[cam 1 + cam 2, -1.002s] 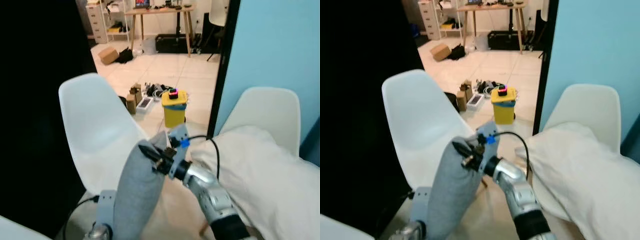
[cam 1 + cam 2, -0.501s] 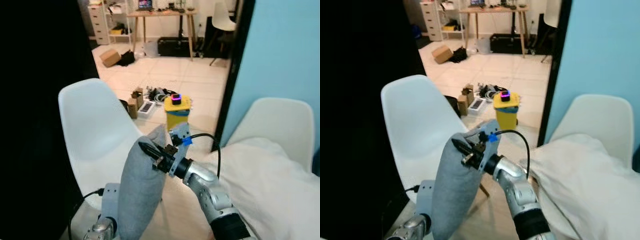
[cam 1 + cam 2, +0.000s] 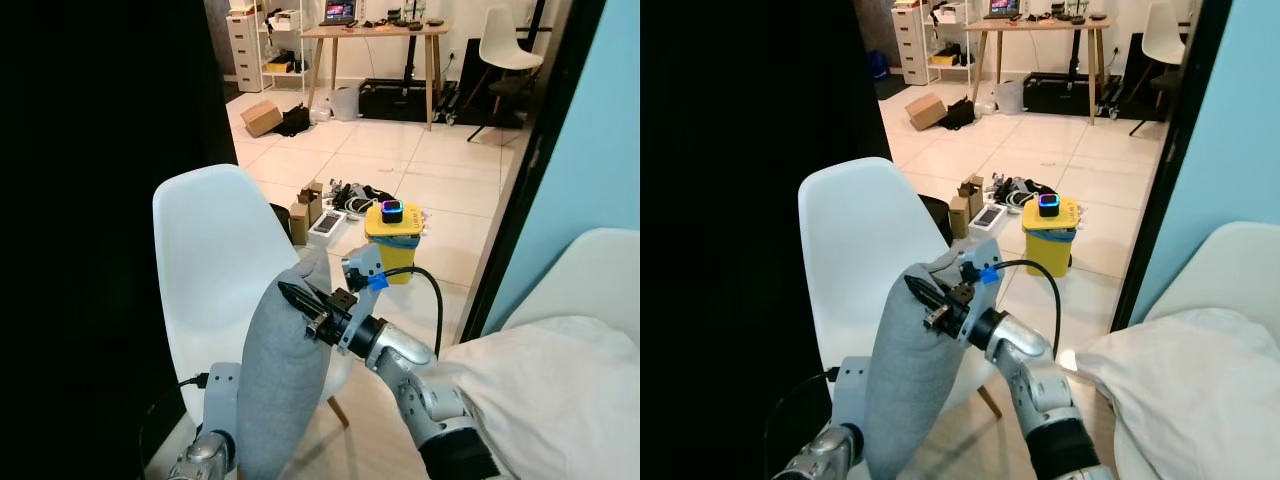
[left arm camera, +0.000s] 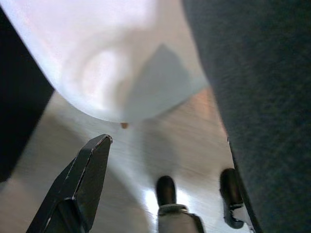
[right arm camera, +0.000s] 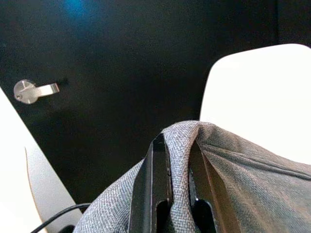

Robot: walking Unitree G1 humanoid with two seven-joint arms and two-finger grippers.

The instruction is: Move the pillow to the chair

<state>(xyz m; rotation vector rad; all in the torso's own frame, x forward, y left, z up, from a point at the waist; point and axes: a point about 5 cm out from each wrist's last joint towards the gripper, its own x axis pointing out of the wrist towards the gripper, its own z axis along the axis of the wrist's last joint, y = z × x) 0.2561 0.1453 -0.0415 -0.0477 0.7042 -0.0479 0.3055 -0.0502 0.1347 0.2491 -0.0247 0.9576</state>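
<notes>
A grey pillow (image 3: 280, 400) stands upright in front of a white shell chair (image 3: 215, 260), its top well above the seat's front edge. My right gripper (image 3: 297, 300) is shut on the pillow's top corner; the right wrist view shows both fingers (image 5: 154, 179) pinching the grey fabric fold (image 5: 233, 194). My left arm (image 3: 212, 420) is low on the pillow's left side. In the left wrist view the left gripper (image 4: 165, 145) is open: one black finger (image 4: 82, 184) stands apart from the pillow (image 4: 262, 97), with floor between them and the other finger hidden.
A black door (image 3: 80, 200) with a metal handle (image 5: 34, 91) fills the left. A second white chair (image 3: 590, 280) at right carries white bedding (image 3: 545, 390). A yellow bin (image 3: 392, 235), boxes and cables lie on the tiled floor beyond.
The camera has turned left, so the chair and bedding sit further right in view. Both grippers and the pillow keep the same pose relative to each other.
</notes>
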